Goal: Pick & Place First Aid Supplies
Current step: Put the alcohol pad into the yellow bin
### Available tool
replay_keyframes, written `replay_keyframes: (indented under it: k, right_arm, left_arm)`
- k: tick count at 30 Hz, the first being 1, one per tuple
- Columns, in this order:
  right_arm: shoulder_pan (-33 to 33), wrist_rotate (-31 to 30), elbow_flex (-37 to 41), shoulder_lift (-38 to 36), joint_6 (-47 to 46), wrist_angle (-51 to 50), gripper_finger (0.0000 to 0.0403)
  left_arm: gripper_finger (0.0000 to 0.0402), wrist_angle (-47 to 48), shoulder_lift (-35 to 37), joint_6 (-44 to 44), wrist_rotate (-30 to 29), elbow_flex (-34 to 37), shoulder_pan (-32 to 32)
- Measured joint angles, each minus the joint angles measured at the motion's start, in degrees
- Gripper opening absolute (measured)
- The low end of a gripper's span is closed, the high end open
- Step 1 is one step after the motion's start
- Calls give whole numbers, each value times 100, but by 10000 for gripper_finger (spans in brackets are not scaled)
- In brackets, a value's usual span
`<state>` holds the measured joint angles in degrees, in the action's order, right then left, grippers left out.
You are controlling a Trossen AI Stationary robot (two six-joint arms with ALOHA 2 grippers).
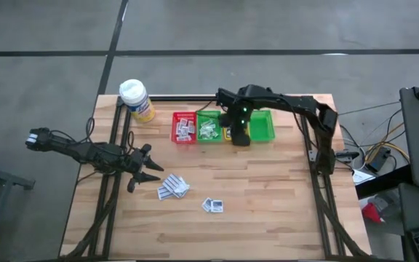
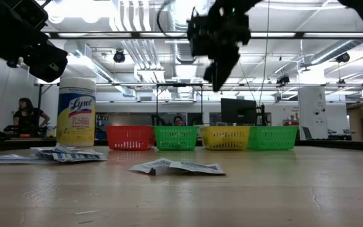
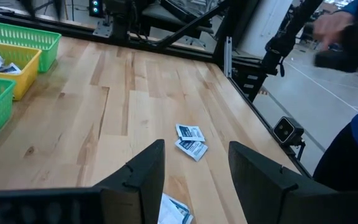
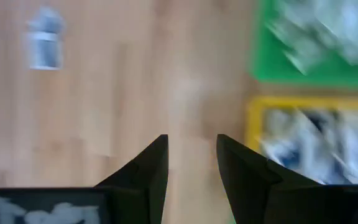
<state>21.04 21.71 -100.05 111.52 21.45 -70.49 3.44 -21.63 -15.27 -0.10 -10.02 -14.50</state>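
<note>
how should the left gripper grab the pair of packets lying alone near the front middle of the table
From straight above. The two packets lie flat and overlapping on the wood, so open fingers should straddle the top one's short edges and pinch there. The left gripper, open, hangs near the bigger pile.

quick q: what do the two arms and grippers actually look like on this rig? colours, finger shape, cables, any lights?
Both arms are matte black, built of chunky jointed links. The left gripper and the right gripper each have two dark, wedge-shaped fingers that taper to the tips. Thin black cables loop along the left arm. A small green light glows on the right arm. No readable markings show.
</note>
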Motion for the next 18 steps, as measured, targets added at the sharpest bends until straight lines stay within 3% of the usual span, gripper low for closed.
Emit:
replay_keyframes:
  k: [10, 18]
  right_arm:
    - [-1700, 98, -2, -302, 23, 250, 111]
    - [-2692, -194, -2, -275, -678, 614, 97]
  left_arm:
    - [172, 2, -1, 14, 2, 0, 1]
    - [172, 2, -2, 13, 2, 0, 2]
